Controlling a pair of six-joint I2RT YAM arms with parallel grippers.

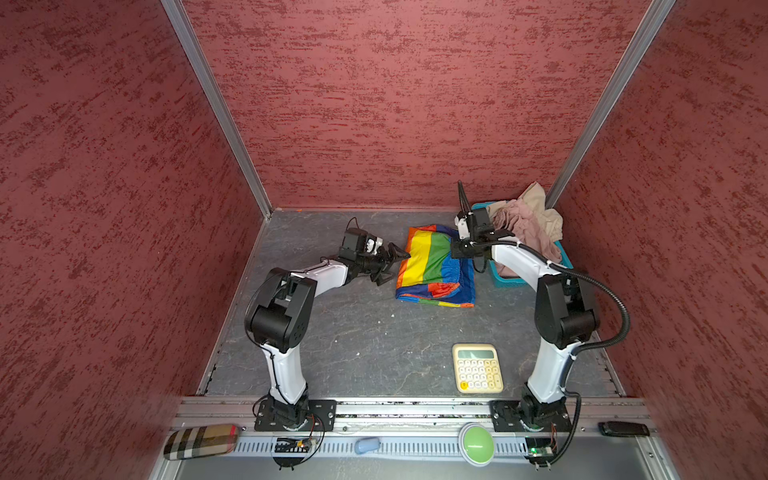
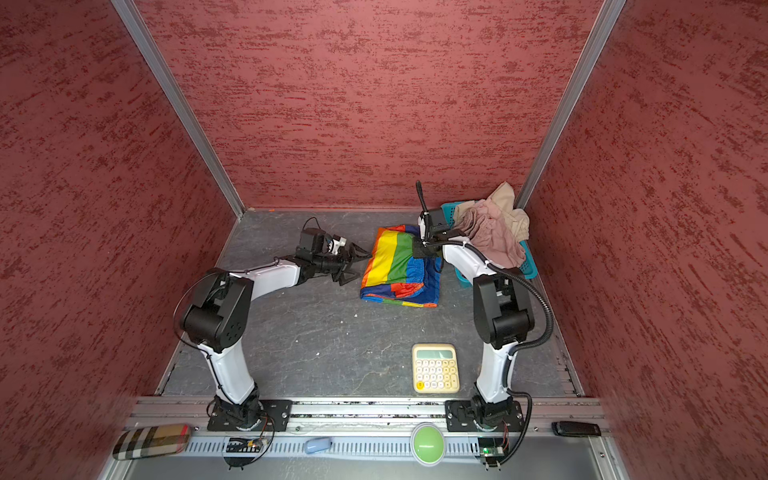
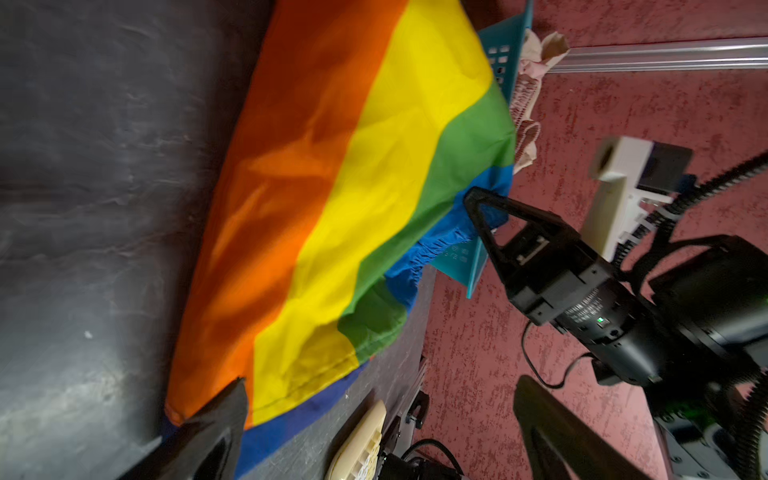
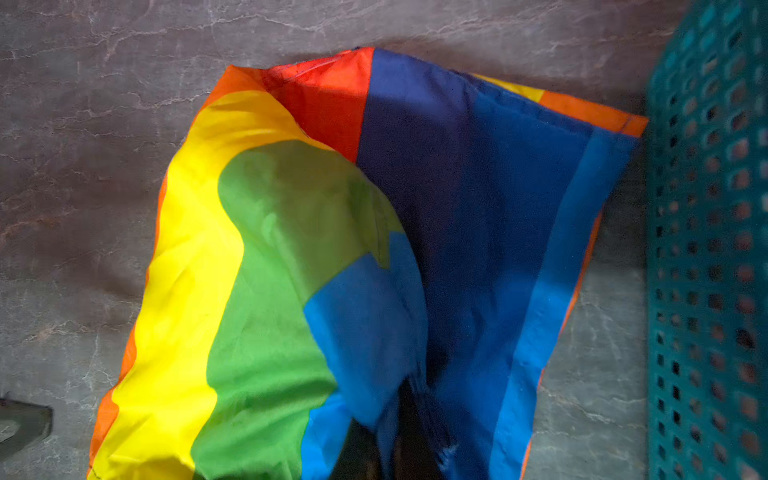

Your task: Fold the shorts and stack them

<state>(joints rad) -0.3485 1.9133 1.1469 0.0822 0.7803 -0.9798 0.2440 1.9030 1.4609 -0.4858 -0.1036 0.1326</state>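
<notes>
Two edges of rainbow shorts [image 1: 428,266]: left jaws wide beside orange, right jaws tight on blue.

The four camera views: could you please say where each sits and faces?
Top views: overhead above the bases, looking down; both arms show.
Left wrist: on the left arm, facing along open left gripper towards right gripper.
Right wrist: on the right arm, looking down; own gripper mostly hidden in pinched fabric.
Shared: rainbow colour-block fabric shorts, teal perforated plastic basket.
</notes>
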